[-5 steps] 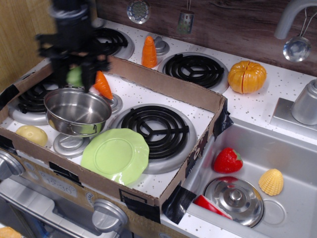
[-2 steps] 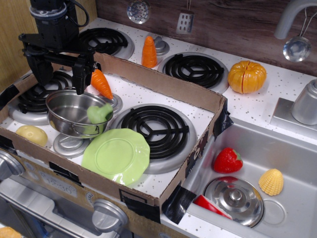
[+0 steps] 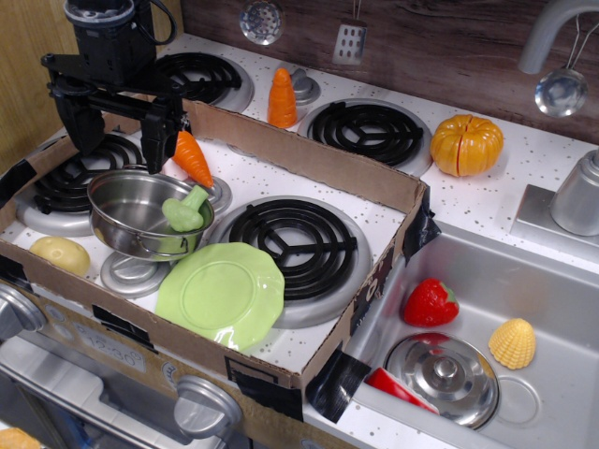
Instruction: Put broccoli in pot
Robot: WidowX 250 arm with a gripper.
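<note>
We note the black gripper (image 3: 120, 123) hanging above the far left of the toy stove, fingers spread wide apart and holding nothing. Below it sits the steel pot (image 3: 131, 204), resting at the left end of the cardboard-walled area. The broccoli (image 3: 186, 214) lies inside the pot against its right wall, head down in the bowl, stem tilted up and over the rim. We see no contact between gripper and broccoli; the two are apart.

Just behind the pot's right edge an orange carrot (image 3: 194, 159) leans near the right finger. A pale potato (image 3: 60, 254) sits to the pot's left front. The light-green plate (image 3: 220, 295) lies just in front of the pot, partly over the coil burner (image 3: 293, 241). Beyond the cardboard wall (image 3: 309, 164) we log a second carrot (image 3: 282, 98) and a pumpkin (image 3: 466, 145). In the sink (image 3: 552, 281): strawberry (image 3: 430, 303), steel lid (image 3: 443, 377), yellow shell (image 3: 512, 343).
</note>
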